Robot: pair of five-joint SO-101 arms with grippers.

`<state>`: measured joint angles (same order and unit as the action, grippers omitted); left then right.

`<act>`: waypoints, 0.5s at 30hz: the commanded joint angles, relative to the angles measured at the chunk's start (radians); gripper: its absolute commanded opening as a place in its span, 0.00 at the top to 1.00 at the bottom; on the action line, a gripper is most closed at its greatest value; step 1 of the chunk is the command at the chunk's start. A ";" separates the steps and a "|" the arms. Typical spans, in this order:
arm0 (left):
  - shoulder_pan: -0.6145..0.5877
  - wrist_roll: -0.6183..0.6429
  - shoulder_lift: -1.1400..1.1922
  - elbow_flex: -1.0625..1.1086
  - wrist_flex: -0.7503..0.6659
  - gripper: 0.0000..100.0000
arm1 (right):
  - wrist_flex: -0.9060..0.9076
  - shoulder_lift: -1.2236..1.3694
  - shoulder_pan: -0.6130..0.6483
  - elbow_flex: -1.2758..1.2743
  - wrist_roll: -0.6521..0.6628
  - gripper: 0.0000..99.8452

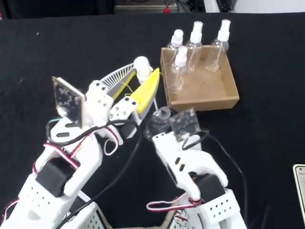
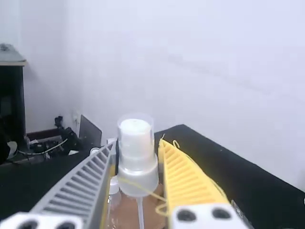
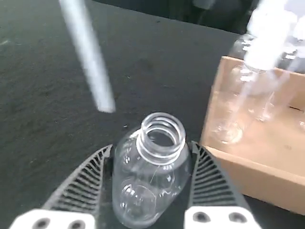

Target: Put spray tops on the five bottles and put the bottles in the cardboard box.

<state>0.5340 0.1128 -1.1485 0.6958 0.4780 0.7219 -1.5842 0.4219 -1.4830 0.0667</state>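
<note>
Misalignment could send the tube (image 3: 89, 57) past the bottle (image 3: 152, 176) neck; left fingers (image 2: 183, 176) clamp the top (image 2: 137, 143), right fingers (image 3: 82, 190) clamp the bottle.

The bottle (image 3: 150, 176) is clear, glossy plastic, the spray top (image 2: 137, 152) smooth white plastic. The cardboard box (image 1: 202, 102) looks matt; the surface (image 1: 71, 47) resembles dull black cloth.

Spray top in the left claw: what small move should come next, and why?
Probably shift the left gripper so the spray top's tube lines up over the bottle's open neck. The right gripper holds that bottle uncapped, and the tube's tip looks off to one side of the neck, not yet in it.
</note>
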 commanded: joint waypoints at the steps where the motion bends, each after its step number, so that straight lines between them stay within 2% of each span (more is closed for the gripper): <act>1: 0.013 0.008 0.017 -0.001 -0.020 0.92 | -0.015 -0.022 0.077 0.001 0.058 0.90; 15: 0.004 0.006 0.021 0.054 0.055 0.92 | -0.041 -0.022 0.078 -0.015 0.077 0.90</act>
<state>0.5340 0.1128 -1.1301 0.7434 0.5301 0.7081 -1.5842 0.4879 -1.5029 0.1343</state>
